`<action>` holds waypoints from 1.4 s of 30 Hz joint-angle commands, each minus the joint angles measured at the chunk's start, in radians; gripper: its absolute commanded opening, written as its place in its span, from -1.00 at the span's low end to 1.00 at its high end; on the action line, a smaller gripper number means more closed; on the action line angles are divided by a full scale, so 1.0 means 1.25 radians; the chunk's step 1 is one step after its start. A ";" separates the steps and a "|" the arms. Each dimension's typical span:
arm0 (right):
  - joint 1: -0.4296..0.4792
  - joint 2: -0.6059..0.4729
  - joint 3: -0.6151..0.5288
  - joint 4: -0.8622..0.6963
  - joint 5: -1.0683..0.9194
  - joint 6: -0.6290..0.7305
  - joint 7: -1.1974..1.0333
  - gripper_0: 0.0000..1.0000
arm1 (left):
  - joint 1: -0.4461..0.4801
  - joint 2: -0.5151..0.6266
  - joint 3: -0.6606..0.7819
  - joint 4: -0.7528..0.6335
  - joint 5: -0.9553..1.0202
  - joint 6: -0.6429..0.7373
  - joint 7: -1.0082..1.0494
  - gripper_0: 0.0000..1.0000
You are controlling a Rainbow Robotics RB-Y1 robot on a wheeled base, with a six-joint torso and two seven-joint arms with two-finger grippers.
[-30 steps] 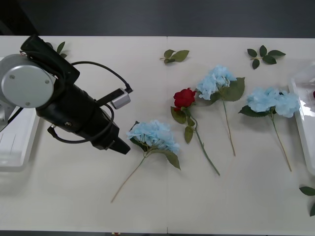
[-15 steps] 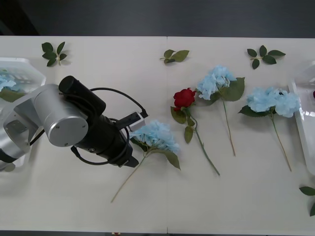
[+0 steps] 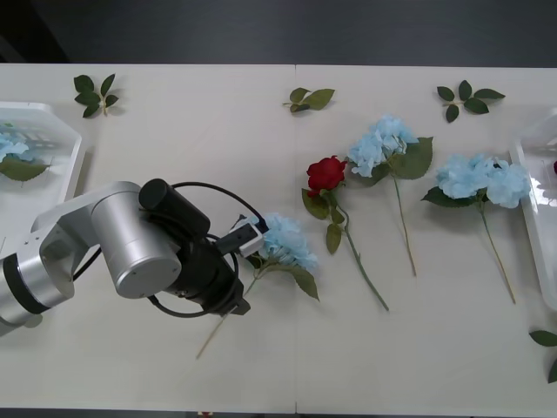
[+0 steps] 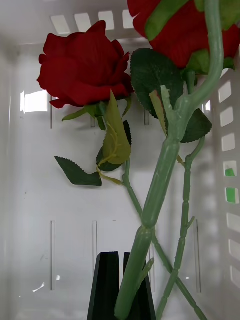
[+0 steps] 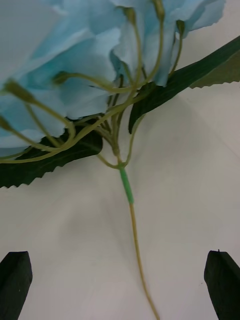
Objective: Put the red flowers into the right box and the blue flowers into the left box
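Note:
My left gripper (image 5: 120,287) is open, one black finger on each side of the thin stem of a blue flower (image 5: 75,60) that lies on the table. In the front view my left arm (image 3: 139,248) covers that stem, and the pale-blue head (image 3: 283,242) shows beside it. Two more blue flowers (image 3: 383,144) (image 3: 483,178) and one red flower (image 3: 326,172) lie further right. The left box (image 3: 65,165) holds a blue flower (image 3: 10,148). My right gripper (image 4: 120,285) is shut inside the right box (image 4: 50,200), where red flowers (image 4: 82,70) lie; a green stem crosses its fingers.
Green leaf sprigs lie at the back of the table (image 3: 94,91) (image 3: 311,97) (image 3: 466,97) and at the front right corner (image 3: 546,341). The right box's rim (image 3: 533,209) shows at the right edge. The front of the table is bare.
My left arm has swung from over the left box toward the table's middle, uncovering that box. Its gripper now sits over the stem of the nearest blue flower.

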 commanded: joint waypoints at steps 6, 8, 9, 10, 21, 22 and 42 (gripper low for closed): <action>0.001 -0.003 -0.005 -0.021 0.070 -0.015 0.037 0.11 | -0.002 -0.076 -0.005 -0.008 -0.056 0.082 0.088 1.00; 0.001 -0.003 -0.006 -0.029 0.075 -0.012 0.042 0.41 | -0.005 -0.086 -0.005 0.009 -0.052 0.084 0.091 1.00; 0.002 -0.003 -0.006 -0.037 0.080 -0.012 0.045 0.53 | -0.007 -0.095 -0.005 0.029 -0.051 0.083 0.091 1.00; 0.002 -0.003 -0.006 -0.044 0.083 -0.012 0.048 0.56 | -0.012 -0.103 -0.005 0.044 -0.050 0.084 0.088 1.00; 0.006 -0.033 -0.006 -0.154 0.089 0.019 0.056 0.75 | -0.028 -0.156 -0.006 0.142 -0.060 0.084 0.081 1.00; 0.006 -0.035 -0.006 -0.162 0.089 0.021 0.054 0.75 | -0.028 -0.156 -0.006 0.142 -0.060 0.084 0.081 1.00; 0.005 -0.068 -0.006 -0.540 0.490 0.006 -0.517 0.76 | -0.048 -0.136 -0.055 0.154 -0.085 0.033 0.088 -1.00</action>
